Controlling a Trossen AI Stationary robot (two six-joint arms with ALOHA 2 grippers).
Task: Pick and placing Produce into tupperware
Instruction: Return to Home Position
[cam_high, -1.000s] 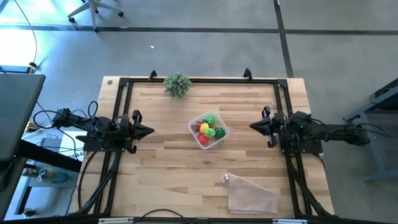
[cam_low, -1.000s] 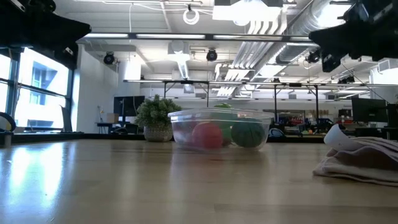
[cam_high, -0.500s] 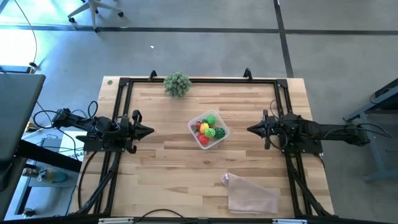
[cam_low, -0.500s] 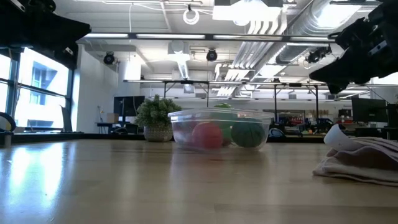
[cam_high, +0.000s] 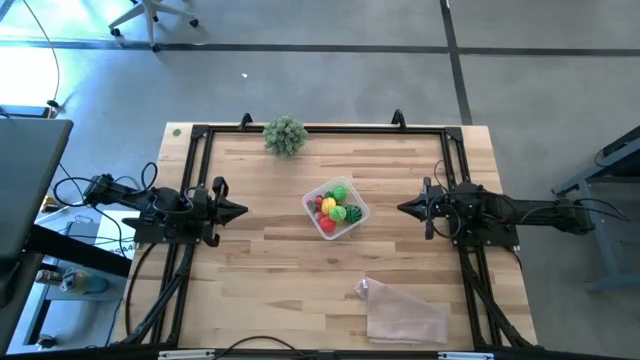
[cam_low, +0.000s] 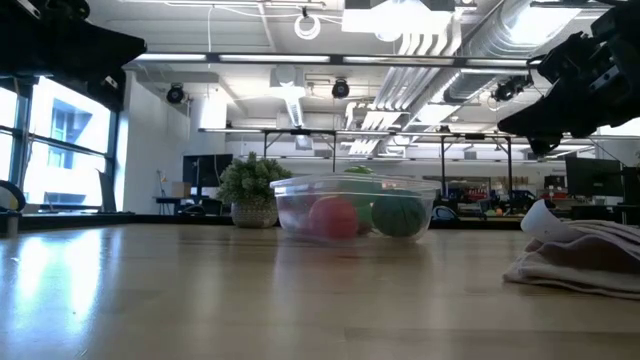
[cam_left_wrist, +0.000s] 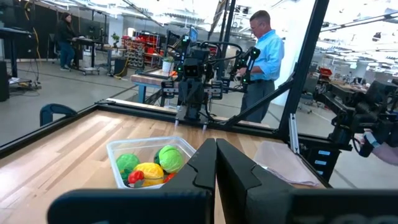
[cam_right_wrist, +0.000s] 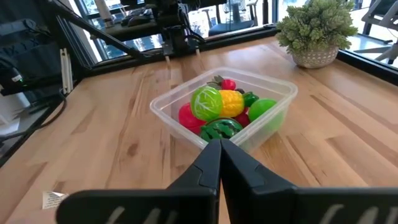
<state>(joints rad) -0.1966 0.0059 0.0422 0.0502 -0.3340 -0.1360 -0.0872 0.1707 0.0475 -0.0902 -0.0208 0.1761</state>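
Note:
The clear tupperware (cam_high: 336, 208) stands at the table's middle, resting on its base, with the produce (cam_right_wrist: 219, 107) inside: red, green and yellow pieces and a striped melon ball (cam_right_wrist: 221, 129). My left gripper (cam_high: 243, 210) is shut and held level at the table's left side, well clear of the tub. My right gripper (cam_high: 402, 208) is shut at the right side, tipped slightly down, pointing toward the tub from a distance. Neither holds anything.
A bushy grey-green plant in a pot (cam_high: 285, 134) stands at the far edge. A folded pinkish-beige cloth (cam_high: 402, 312) lies near the front right. A black frame (cam_high: 320, 128) borders the table. People (cam_left_wrist: 264, 53) stand in the room beyond.
My right gripper has dipped a little and tipped its fingers downward, reaching slightly farther toward the tub; it has stayed shut. The tub and the produce have not moved.

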